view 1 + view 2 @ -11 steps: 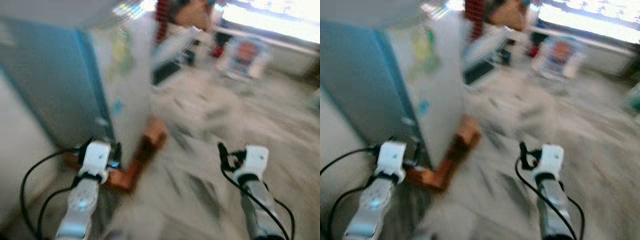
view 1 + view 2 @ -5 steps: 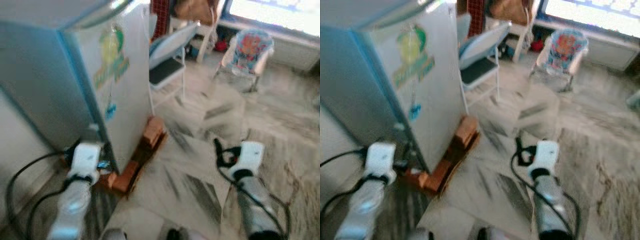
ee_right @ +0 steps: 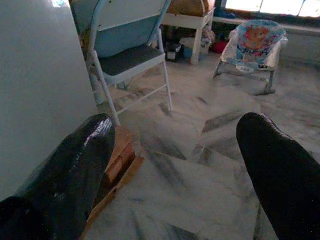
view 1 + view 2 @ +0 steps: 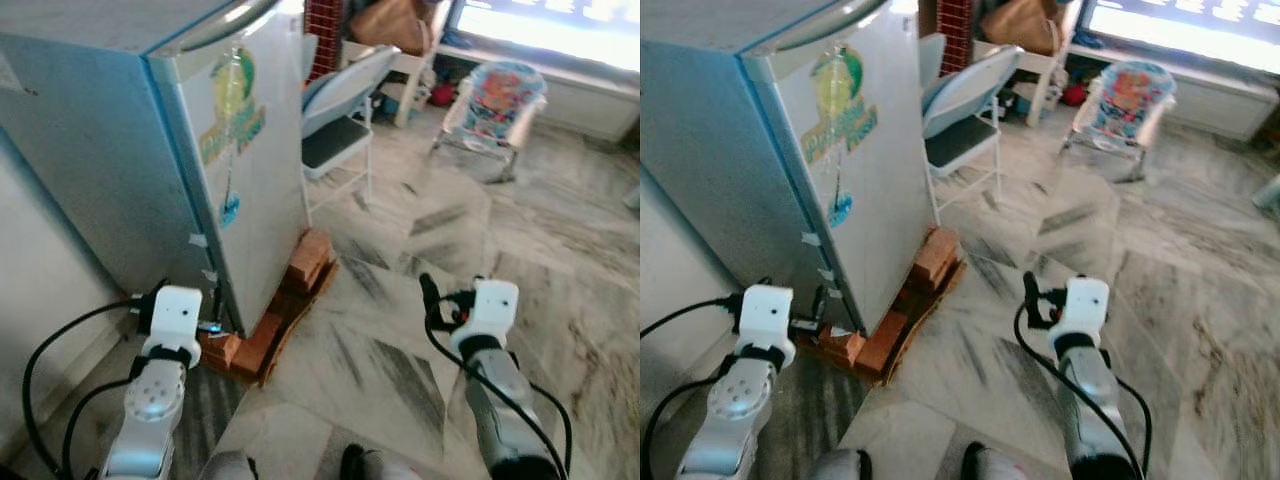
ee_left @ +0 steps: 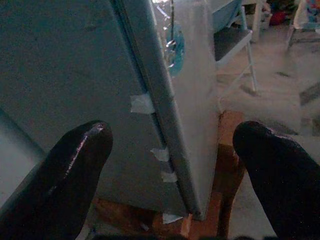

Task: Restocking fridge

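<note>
Approaching the fridge [image 4: 200, 130] is the step in hand, judging by the shut door and the two bare grippers. The left gripper [image 5: 170, 170] hangs with its fingers spread wide apart and nothing between them, close to the fridge's lower corner, where the door seam with its bits of tape [image 5: 142, 103] runs just ahead of it. The right gripper [image 3: 175, 165] is likewise spread and holding nothing, out over the marble floor [image 4: 400, 330], well apart from the fridge, with a folding chair [image 4: 335, 115] and a baby bouncer [image 4: 495, 100] farther ahead of it. To do this well, the robot should square up to the door face rather than the side wall, and keep its feet off the bricks [image 4: 290, 300] that prop the fridge, just beside the left gripper. I cannot make out a handle, so the left gripper would probably need to find the door's edge higher up.
</note>
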### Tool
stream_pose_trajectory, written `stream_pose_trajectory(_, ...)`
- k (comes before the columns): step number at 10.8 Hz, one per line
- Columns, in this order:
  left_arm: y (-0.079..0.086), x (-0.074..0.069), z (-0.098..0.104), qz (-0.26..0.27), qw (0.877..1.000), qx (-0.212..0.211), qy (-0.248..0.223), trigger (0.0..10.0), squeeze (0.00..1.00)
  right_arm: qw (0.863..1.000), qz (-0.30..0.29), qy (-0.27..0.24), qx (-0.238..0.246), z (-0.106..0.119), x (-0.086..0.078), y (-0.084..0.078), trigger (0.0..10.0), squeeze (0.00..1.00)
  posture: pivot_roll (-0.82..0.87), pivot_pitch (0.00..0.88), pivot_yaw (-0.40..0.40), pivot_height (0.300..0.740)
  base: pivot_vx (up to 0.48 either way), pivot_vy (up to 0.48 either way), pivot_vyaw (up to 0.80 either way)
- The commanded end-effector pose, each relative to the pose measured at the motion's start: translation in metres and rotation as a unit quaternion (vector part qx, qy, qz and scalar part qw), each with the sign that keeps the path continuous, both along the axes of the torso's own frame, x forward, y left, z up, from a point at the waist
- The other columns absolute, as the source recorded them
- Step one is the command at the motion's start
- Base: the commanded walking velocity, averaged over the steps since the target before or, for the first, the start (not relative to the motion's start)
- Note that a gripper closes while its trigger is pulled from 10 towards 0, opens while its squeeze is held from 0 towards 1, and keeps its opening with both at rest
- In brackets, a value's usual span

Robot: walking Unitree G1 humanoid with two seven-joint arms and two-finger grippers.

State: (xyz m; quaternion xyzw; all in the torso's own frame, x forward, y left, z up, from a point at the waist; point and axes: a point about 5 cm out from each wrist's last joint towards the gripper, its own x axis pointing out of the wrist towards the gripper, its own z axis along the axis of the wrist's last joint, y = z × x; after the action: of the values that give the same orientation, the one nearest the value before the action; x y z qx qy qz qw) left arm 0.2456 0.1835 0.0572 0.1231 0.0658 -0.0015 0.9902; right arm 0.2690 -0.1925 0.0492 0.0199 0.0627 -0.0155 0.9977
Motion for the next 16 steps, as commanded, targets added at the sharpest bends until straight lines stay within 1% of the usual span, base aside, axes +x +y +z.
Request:
stream_pose_trajectory(1,0.003,0.002,0.0,-0.003,1.0,0.002,0.0,10.0,0.0,1.0,0.0,-0.001,-0.001,0.0,0.001,0.0,10.0,0.0,0.14,0.071,-0.028,0.74,0.0,0.364,0.0)
stream_pose_trajectory(2,0.004,0.003,0.0,0.0,1.0,0.006,-0.002,10.0,0.0,1.0,0.001,-0.001,0.0,0.0,0.001,0.001,10.0,0.0,0.14,0.076,-0.03,0.74,0.0,0.398,0.0)
stream_pose_trajectory(5,0.001,0.002,-0.001,-0.01,1.0,0.007,-0.001,10.0,0.0,1.0,0.004,-0.003,0.002,0.0,0.001,0.004,10.0,0.0,0.14,0.077,-0.028,0.74,0.0,0.426,0.0)
stream_pose_trajectory(7,-0.002,0.004,-0.001,-0.02,1.0,0.004,-0.004,10.0,0.0,1.0,0.001,-0.003,0.001,-0.001,0.0,0.003,10.0,0.0,0.14,0.076,-0.029,0.74,0.257,0.405,0.0)
stream_pose_trajectory(9,-0.005,0.006,0.0,-0.026,1.0,0.006,-0.006,10.0,0.0,1.0,0.001,-0.003,0.0,-0.001,0.0,0.003,10.0,0.0,0.13,0.075,-0.03,0.74,0.281,0.388,-0.8)
stream_pose_trajectory(10,-0.007,0.006,0.0,-0.03,1.0,0.008,-0.005,10.0,0.0,1.0,0.002,-0.003,-0.001,-0.001,0.0,0.004,10.0,0.0,0.13,0.075,-0.031,0.74,0.0,0.0,-0.8)
stream_pose_trajectory(12,-0.016,0.004,0.004,-0.055,0.998,-0.007,-0.027,10.0,0.0,1.0,0.005,-0.002,-0.003,-0.001,0.0,0.003,10.0,0.0,0.14,0.079,-0.037,0.74,0.0,0.0,-0.8)
stream_pose_trajectory(14,-0.019,0.005,0.006,-0.066,0.997,-0.011,-0.029,10.0,0.0,1.0,0.0,-0.004,-0.002,-0.001,0.002,0.003,10.0,0.0,0.14,0.069,-0.033,0.74,0.0,0.0,-0.72)
stream_pose_trajectory(16,-0.019,0.009,0.009,-0.076,0.996,-0.02,-0.036,10.0,0.0,1.0,0.005,-0.005,-0.002,-0.001,0.001,0.007,10.0,0.0,0.14,0.067,-0.034,0.74,0.0,0.0,0.0)
